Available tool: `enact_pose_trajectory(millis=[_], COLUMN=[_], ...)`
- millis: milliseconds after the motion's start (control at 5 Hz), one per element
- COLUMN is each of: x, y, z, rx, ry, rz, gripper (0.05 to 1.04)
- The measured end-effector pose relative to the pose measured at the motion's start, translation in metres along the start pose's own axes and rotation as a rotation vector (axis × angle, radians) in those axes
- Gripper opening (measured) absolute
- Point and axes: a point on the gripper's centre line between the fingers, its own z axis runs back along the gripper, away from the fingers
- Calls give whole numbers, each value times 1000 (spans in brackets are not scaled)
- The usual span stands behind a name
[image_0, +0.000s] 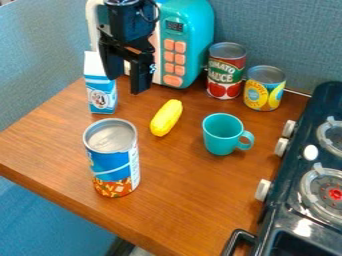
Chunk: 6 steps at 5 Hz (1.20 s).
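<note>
The black gripper (125, 84) hangs in front of the microwave (195, 47), its 2 fingers apart and nothing held between them. Nearest it in the view are the microwave and, at the microwave's left, a blue and white milk carton (102, 95); whether a finger touches the carton, I cannot tell. The carton's label carries a round, dark-edged picture. The teal microwave has a small dark display and 7 orange buttons.

Just right of the microwave stands a red can (226, 72) with large white lettering on a green band, above pictured tomatoes. Farther right of it is a shorter yellow can (264, 89), its label showing yellow fruit and blue print.

In front of the microwave lies a yellow toy vegetable (166, 118). Well in front, a tall can (112, 160) has a blue label with pictured orange-red food and a white panel of tiny print. Right and forward of the microwave sit a teal mug (221, 134) and, farther right, a black stove (294, 220).
</note>
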Motion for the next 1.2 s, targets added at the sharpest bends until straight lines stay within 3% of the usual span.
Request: enact_pose_trajectory(millis=[200,600,800,1000,1200], x=[-1,15,13,10,5], y=[-1,21,40,53,65], z=[-9,20,24,18,17], rx=[-14,15,18,2,-25], ry=[29,-17,-26,-4,-15], rz=[4,117,234,397,540], gripper=[1000,1000,1000,1000,1000])
